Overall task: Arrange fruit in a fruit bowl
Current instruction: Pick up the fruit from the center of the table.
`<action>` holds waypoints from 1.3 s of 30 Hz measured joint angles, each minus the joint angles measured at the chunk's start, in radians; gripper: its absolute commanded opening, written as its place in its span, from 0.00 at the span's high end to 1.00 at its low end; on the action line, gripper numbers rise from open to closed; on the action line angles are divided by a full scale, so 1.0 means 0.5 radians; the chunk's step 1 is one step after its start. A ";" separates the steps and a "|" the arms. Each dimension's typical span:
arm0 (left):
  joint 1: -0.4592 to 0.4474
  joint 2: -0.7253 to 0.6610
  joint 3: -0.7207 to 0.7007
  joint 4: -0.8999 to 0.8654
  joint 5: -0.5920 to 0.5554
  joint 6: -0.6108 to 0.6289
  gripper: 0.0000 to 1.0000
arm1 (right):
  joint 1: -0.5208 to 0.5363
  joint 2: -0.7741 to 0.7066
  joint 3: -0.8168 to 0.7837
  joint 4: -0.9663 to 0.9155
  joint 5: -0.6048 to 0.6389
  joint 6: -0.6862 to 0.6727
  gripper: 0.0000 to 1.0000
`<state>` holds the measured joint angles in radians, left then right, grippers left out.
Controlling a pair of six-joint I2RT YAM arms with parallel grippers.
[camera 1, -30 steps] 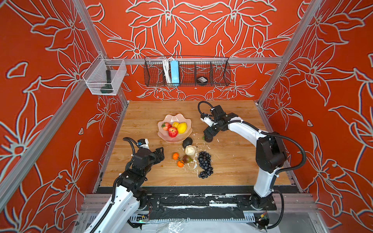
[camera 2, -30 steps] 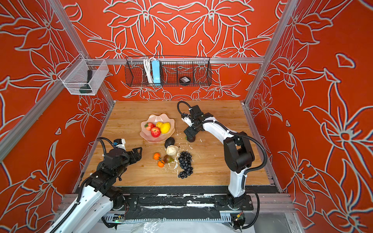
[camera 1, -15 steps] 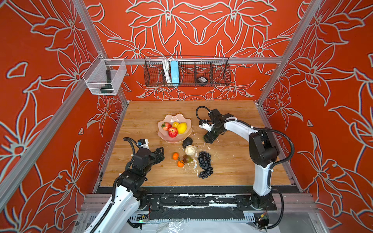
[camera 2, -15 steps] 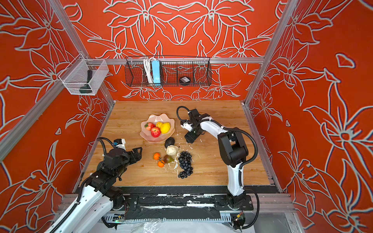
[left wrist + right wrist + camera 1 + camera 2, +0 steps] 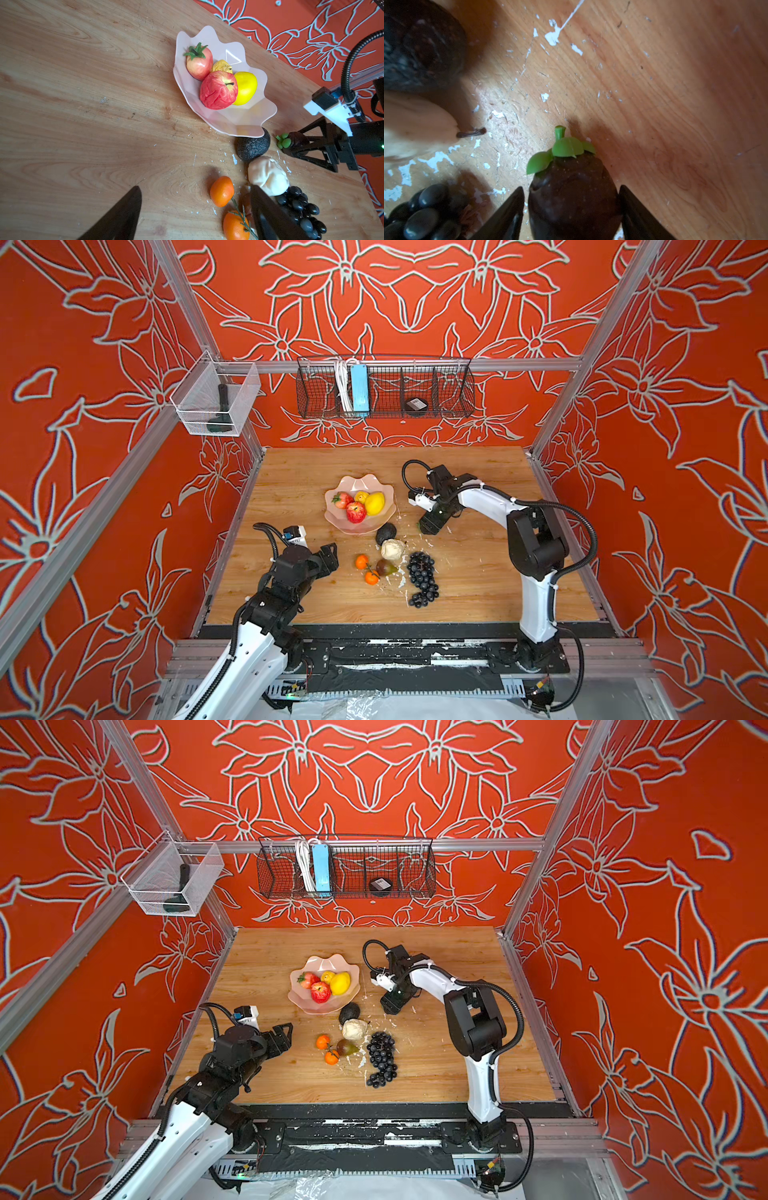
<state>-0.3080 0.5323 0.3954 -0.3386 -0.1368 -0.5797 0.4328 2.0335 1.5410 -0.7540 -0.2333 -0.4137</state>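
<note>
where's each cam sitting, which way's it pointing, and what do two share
Top views: high over the arms' base end, facing down toward the back wall; both show the left arm, right arm and fruit bowl.
Left wrist: low on the left arm, facing the bowl; its open jaws show.
Right wrist: close over the table; its jaws flank a dark fruit.
Shared: both wrist views show the avocado.

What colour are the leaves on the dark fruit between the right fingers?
Bright green leaves, clearest in right wrist view.
</note>
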 measured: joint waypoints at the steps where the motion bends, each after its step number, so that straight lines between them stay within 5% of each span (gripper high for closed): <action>1: 0.000 0.000 0.000 0.000 0.000 0.000 0.17 | 0.000 0.002 0.002 -0.002 0.000 0.002 0.33; 18: 0.000 0.027 0.000 0.008 0.001 0.000 0.17 | 0.000 -0.107 -0.066 0.100 -0.005 0.103 0.46; 31: 0.000 0.153 0.000 0.095 0.114 0.008 0.16 | 0.071 -1.036 -0.655 0.567 -0.136 0.684 0.53; 39: 0.001 0.591 0.108 0.285 0.588 -0.002 0.21 | 0.390 -1.437 -1.069 0.878 -0.288 0.833 0.53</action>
<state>-0.3077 0.8276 0.4492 -0.1959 0.1574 -0.5804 0.6277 1.3148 1.0065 -0.3149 -0.3775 0.0029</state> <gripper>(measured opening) 0.804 0.582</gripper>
